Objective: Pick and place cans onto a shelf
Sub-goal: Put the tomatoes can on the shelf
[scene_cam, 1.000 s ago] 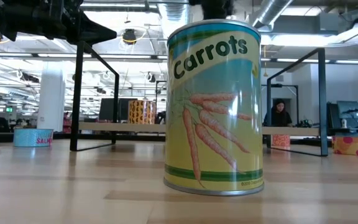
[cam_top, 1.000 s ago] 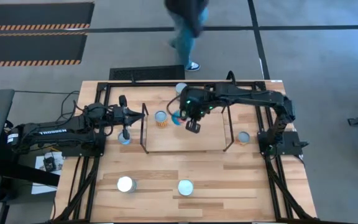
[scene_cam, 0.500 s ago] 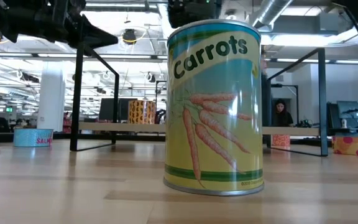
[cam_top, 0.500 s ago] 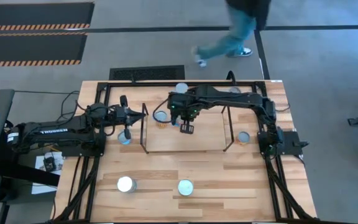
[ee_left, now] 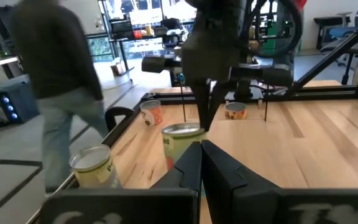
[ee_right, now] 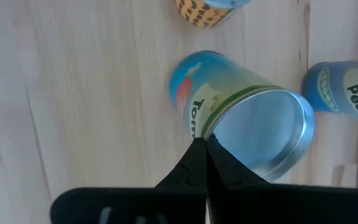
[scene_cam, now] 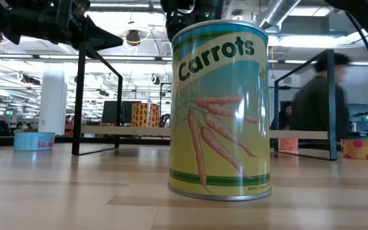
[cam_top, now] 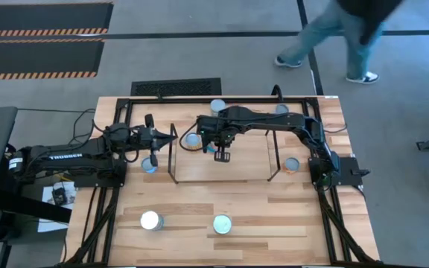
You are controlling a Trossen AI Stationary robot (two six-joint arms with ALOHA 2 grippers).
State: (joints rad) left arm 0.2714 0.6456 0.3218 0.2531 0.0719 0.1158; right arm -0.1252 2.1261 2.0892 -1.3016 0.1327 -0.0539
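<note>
So, your right gripper [cam_top: 218, 149] hangs over the shelf [cam_top: 244, 167], fingers pinched together, holding nothing.
Tomato can [ee_right: 244, 127] below stands upright, long axis vertical.

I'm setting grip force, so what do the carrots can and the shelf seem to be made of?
The carrots can looks like metal under a glossy printed label: a silvery rim shows at its base. The shelf looks like light unfinished wood with visible grain, between thin black uprights, probably metal wire.
</note>
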